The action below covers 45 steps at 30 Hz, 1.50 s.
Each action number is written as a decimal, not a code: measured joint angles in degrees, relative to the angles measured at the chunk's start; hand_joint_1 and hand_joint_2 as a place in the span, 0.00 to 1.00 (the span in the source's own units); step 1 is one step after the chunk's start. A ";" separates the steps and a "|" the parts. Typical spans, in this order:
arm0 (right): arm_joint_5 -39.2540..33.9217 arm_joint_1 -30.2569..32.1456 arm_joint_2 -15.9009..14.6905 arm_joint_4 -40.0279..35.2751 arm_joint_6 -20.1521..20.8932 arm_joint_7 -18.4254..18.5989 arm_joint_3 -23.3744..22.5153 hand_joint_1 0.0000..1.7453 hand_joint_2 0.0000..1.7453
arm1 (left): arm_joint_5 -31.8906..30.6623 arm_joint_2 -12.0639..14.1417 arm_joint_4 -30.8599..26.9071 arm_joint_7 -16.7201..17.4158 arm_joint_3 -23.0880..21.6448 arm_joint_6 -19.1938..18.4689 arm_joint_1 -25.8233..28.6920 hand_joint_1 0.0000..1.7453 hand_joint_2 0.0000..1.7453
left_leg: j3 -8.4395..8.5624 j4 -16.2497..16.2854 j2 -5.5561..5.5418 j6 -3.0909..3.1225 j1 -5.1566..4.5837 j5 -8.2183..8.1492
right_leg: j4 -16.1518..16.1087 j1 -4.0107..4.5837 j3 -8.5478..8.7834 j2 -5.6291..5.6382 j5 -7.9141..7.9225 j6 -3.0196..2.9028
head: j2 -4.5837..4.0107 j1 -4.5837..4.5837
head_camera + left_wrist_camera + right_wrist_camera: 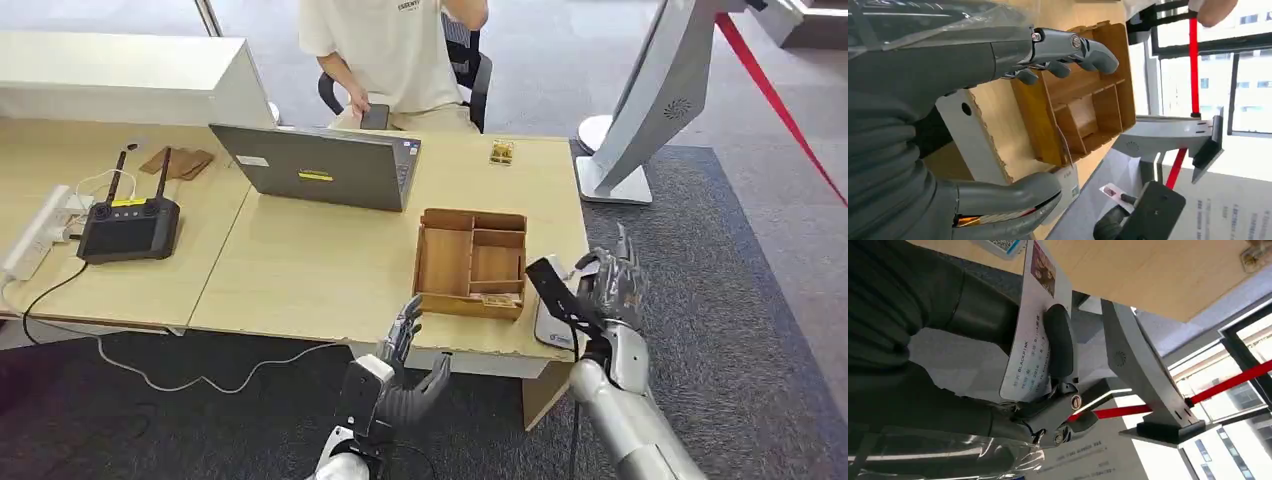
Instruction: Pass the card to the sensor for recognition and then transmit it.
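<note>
My right hand (612,285) is raised just past the table's right front corner and pinches a white printed card (1034,335) with a small photo at one end. The card (1114,192) is upright between thumb and fingers. The sensor (556,328), a flat white reader with a blue label, lies on the table corner just left of that hand and below it. My left hand (404,362) hovers in front of the table's front edge, fingers apart, holding nothing. It is close to the wooden tray (1083,107).
A wooden compartment tray (470,262) sits by the sensor. Behind it stand a grey laptop (320,165) and a person seated in a chair. A black controller (128,228) with cables lies far left. A white kiosk stand (645,110) and a red ribbon stand at the right.
</note>
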 joint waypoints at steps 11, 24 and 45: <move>-2.36 -0.23 0.02 4.85 1.83 -0.59 2.40 1.00 1.00 | -1.03 0.02 -0.11 0.87 0.02 0.81 0.03 0.00 1.00 | -0.01 0.00 0.00 0.00 0.00 -0.01 | 0.00 0.00 0.00 0.00 0.00 0.00 | 0.00 0.00; -4.33 -0.23 0.04 7.76 2.03 -1.22 3.26 1.00 1.00 | -2.25 0.09 -0.72 1.25 0.96 1.46 0.84 0.00 1.00 | -0.01 0.00 0.00 0.00 0.00 0.00 | 0.00 0.00 0.00 0.00 0.00 0.00 | 0.00 0.00; -5.79 -0.23 0.72 10.23 3.10 -2.36 4.87 1.00 1.00 | -3.82 0.55 -2.89 1.88 3.32 2.29 2.79 0.00 1.00 | 0.02 0.00 0.00 0.00 0.00 0.00 | 0.00 0.00 0.02 0.00 0.00 0.00 | 0.00 0.00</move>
